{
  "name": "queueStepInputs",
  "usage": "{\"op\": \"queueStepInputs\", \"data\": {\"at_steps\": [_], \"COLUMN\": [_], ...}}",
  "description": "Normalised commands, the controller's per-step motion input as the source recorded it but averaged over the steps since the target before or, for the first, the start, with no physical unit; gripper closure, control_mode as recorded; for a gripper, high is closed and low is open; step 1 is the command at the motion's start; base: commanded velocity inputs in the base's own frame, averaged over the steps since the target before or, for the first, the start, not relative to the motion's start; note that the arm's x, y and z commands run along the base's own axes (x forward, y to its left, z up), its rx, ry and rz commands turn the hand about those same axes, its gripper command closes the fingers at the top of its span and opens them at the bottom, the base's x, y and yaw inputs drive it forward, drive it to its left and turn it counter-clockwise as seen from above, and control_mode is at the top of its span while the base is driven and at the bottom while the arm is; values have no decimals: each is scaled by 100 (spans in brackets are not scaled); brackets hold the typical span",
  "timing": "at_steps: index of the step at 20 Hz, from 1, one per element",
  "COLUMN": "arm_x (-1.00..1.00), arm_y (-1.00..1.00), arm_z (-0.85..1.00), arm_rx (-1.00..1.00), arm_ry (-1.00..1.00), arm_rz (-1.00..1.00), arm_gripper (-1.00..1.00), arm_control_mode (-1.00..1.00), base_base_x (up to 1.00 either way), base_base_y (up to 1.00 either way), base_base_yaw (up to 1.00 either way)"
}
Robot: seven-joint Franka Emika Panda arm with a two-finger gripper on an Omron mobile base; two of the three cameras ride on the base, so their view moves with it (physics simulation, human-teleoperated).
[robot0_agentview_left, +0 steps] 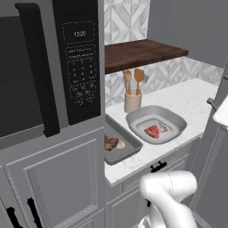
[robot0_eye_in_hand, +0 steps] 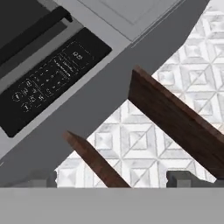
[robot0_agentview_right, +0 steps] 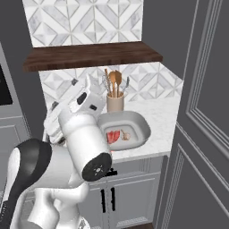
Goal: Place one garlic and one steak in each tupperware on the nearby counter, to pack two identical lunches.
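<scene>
On the white counter (robot0_agentview_left: 189, 99) (robot0_agentview_right: 157, 117) a grey rounded-square tupperware (robot0_agentview_left: 177, 116) (robot0_agentview_right: 139, 124) holds a bright red steak (robot0_agentview_left: 152, 132) (robot0_agentview_right: 113, 136) and a beige garlic (robot0_agentview_left: 164, 128) (robot0_agentview_right: 126, 135). Left of it, the flat rectangular tupperware (robot0_agentview_left: 130, 147) holds a darker brown-red steak (robot0_agentview_left: 111, 143) with a small pale garlic (robot0_agentview_left: 120, 144) against it. In the right base view my arm hides that tray. My gripper (robot0_agentview_right: 82, 82) (robot0_eye_in_hand: 111, 179) is raised above the counter's left end, pointing up at the wall. It is open with nothing between its fingers.
A black microwave (robot0_agentview_left: 80, 62) (robot0_eye_in_hand: 52, 78) is built into the tall cabinet on the left. A dark wooden shelf (robot0_agentview_left: 142, 52) (robot0_agentview_right: 89, 56) (robot0_eye_in_hand: 175, 113) hangs over the counter. A beige utensil cup (robot0_agentview_left: 132, 100) (robot0_agentview_right: 115, 103) stands behind the dish. A tall grey panel (robot0_agentview_right: 201, 134) closes the right side.
</scene>
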Motion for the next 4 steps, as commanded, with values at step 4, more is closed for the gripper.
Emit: {"op": "queueStepInputs", "data": {"at_steps": [4], "arm_x": [-15], "arm_y": [92], "arm_z": [-32], "arm_rx": [-56], "arm_ry": [65], "arm_rz": [-2], "arm_gripper": [-100], "arm_control_mode": [-100], "base_base_x": [0], "base_base_y": [0], "base_base_yaw": [0]}}
